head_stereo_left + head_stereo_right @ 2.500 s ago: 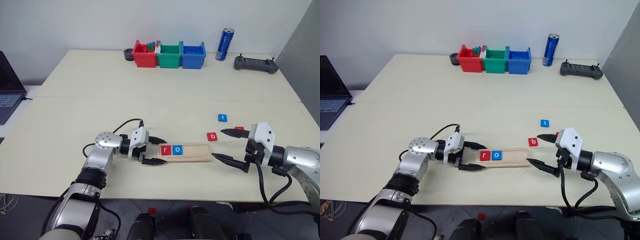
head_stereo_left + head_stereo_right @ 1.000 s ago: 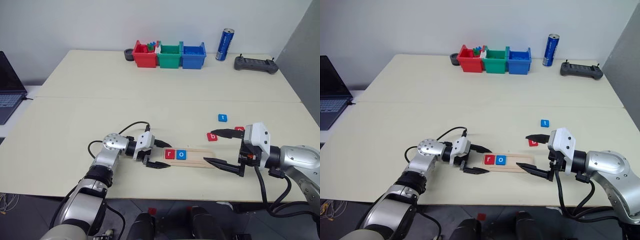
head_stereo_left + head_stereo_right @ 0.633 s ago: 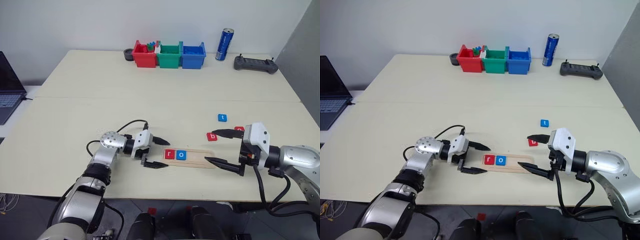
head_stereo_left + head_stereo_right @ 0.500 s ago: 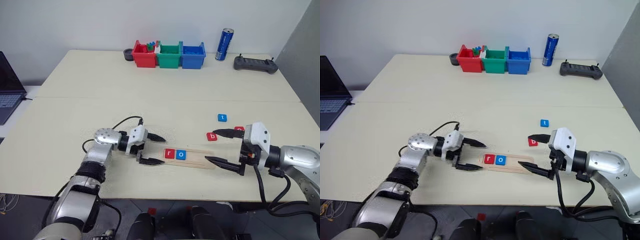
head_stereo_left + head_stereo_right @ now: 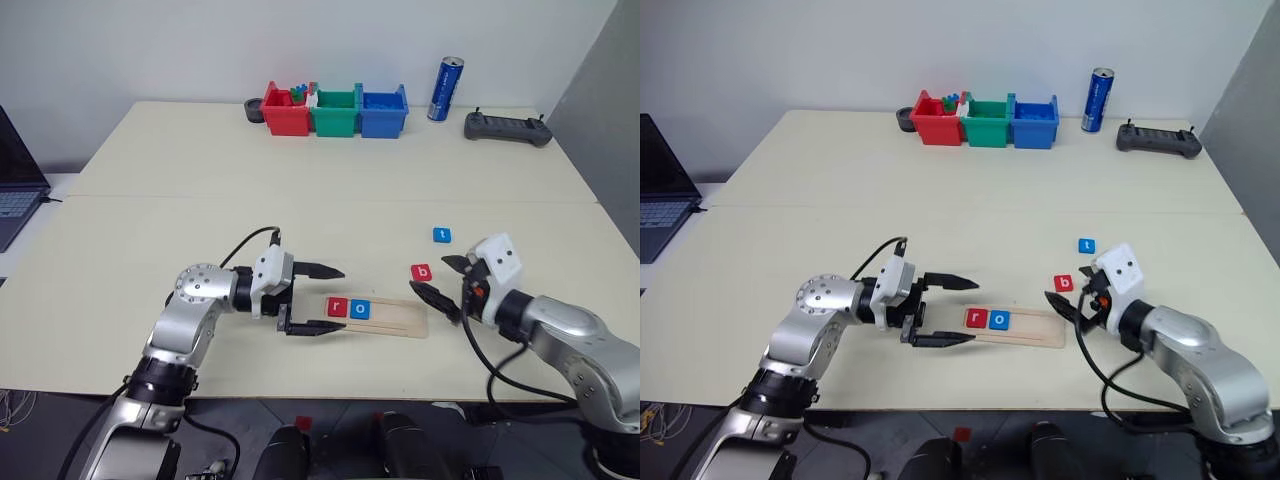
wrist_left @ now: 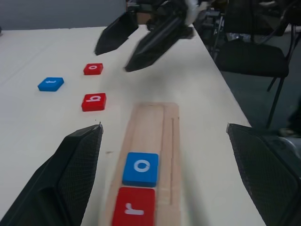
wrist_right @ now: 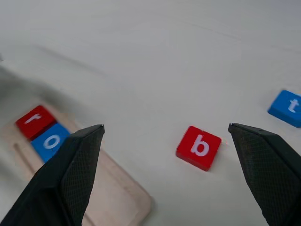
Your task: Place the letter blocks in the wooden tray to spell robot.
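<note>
The wooden tray (image 5: 392, 316) lies near the table's front edge with a red r block (image 5: 337, 307) and a blue o block (image 5: 360, 309) side by side at its left end. My left gripper (image 5: 343, 299) hangs open just left of the tray, a little above the table and holding nothing. A red b block (image 5: 421, 272) lies on the table beyond the tray's right end. My right gripper (image 5: 429, 275) is open, low over the table, with the b block (image 7: 198, 147) ahead between its fingers. A blue t block (image 5: 442, 235) lies farther back, and a red o block (image 6: 93, 68) beside it.
Red (image 5: 287, 109), green (image 5: 336, 110) and blue bins (image 5: 383, 110) stand in a row at the table's back. To their right are a blue can (image 5: 445, 88) and a black controller (image 5: 506, 127). A laptop (image 5: 18, 190) sits off the left edge.
My left gripper has widened, lifted and drawn back a little from the tray's left end. My right gripper has turned and swung in toward the b block.
</note>
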Robot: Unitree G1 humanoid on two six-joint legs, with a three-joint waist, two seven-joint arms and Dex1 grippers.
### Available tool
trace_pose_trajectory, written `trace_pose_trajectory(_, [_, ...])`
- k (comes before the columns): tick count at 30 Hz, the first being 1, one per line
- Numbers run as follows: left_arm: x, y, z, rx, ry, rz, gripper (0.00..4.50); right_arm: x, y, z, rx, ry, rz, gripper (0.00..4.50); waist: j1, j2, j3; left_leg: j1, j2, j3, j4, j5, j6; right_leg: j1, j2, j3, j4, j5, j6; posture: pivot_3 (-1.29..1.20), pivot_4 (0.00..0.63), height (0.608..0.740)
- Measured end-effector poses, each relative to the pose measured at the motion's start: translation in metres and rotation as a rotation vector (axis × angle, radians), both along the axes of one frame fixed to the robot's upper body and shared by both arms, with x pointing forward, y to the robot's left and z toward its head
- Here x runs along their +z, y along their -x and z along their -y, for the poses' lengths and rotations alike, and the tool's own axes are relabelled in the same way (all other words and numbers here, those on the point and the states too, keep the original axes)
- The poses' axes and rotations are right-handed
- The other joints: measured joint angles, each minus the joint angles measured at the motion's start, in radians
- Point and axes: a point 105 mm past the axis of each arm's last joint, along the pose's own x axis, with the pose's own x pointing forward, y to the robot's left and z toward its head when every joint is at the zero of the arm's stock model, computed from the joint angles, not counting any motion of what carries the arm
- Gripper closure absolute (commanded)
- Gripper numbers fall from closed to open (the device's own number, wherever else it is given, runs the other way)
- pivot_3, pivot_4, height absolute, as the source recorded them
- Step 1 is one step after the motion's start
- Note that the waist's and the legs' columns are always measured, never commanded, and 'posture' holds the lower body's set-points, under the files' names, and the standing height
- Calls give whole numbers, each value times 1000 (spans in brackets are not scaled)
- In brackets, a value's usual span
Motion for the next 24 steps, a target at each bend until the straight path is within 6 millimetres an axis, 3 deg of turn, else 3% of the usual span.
trace_pose_trajectory(8, [2,-4,-2,48,-1,9,50,-12,-30,-4,-209,-29,-86,0,0,0,0,-1,0,0,0,0,0,0,0,0,-1,0,0,0,150,740])
trace_pose_trajectory(16, [3,-8,-2,89,7,27,50,-26,-30,-4,-269,21,-149,0,-1,0,0,0,0,0,-1,0,0,-1,0,0,-1,0,0,0,150,740])
trace_pose_trajectory(24, [-10,-3,-4,107,-12,-2,50,-34,-30,-13,-289,15,-191,0,-3,1,0,0,0,1,-1,0,0,-1,0,0,0,0,0,0,150,740])
